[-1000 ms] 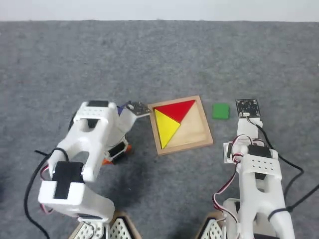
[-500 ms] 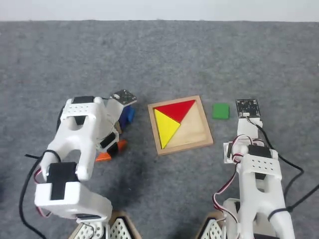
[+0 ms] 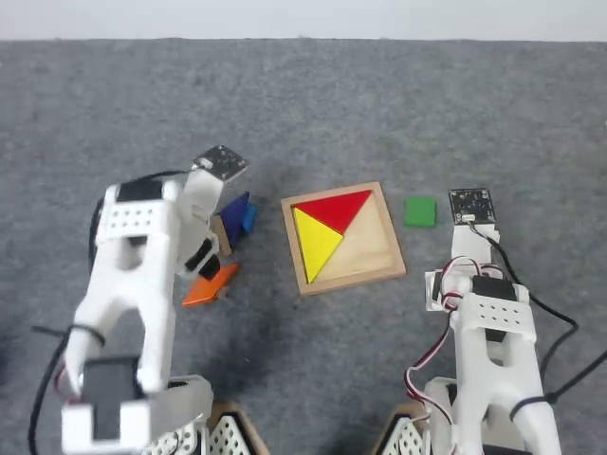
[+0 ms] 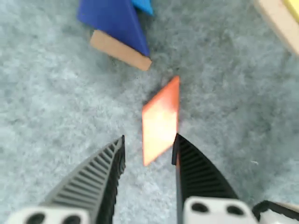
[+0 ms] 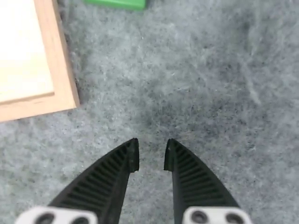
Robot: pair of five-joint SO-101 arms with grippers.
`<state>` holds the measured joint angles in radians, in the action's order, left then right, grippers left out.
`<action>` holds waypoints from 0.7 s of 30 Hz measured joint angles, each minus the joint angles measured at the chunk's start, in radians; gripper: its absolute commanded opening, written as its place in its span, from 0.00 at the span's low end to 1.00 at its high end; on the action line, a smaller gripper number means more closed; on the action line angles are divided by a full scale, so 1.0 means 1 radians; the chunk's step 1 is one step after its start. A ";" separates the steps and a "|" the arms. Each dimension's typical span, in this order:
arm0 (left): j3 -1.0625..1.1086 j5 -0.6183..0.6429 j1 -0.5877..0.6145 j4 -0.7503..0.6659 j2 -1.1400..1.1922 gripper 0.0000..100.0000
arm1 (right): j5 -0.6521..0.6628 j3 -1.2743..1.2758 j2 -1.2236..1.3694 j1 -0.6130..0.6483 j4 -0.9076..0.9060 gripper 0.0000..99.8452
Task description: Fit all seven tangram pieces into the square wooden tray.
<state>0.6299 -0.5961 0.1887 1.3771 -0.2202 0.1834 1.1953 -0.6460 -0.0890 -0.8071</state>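
The square wooden tray (image 3: 391, 271) lies at the table's middle with a red triangle (image 3: 334, 209) and a yellow triangle (image 3: 315, 241) in it. Left of it lie an orange parallelogram (image 3: 211, 285), a dark blue triangle (image 3: 234, 207), a light blue piece (image 3: 249, 219) and a tan piece (image 3: 224, 233). My left gripper (image 4: 148, 144) is open above the carpet, its fingers astride the near end of the orange parallelogram (image 4: 161, 120). A green square (image 3: 420, 210) lies right of the tray. My right gripper (image 5: 150, 154) hovers open over bare carpet near the tray's corner (image 5: 65, 88).
Grey carpet covers the table, with open room behind the tray and along the front. The left arm's body (image 3: 142, 275) stands over the area left of the loose pieces. The right arm (image 3: 488, 322) sits right of the tray.
The left arm has swung away from the tray's left edge and back to the left, uncovering the blue, tan and orange pieces. The right arm has kept still.
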 measured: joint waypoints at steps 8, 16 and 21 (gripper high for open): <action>0.175 0.031 0.000 -0.158 -0.032 0.19 | 0.000 0.000 0.000 0.025 0.000 0.11; 0.153 0.064 -0.002 -0.287 0.160 0.19 | 0.000 0.000 0.000 0.028 0.000 0.11; 0.103 0.060 0.002 -0.288 0.236 0.15 | 0.000 0.000 0.000 0.037 0.000 0.11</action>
<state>0.7327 -0.5363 0.1903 1.0886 0.0161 0.1834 1.1953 -0.6460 -0.0522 -0.8071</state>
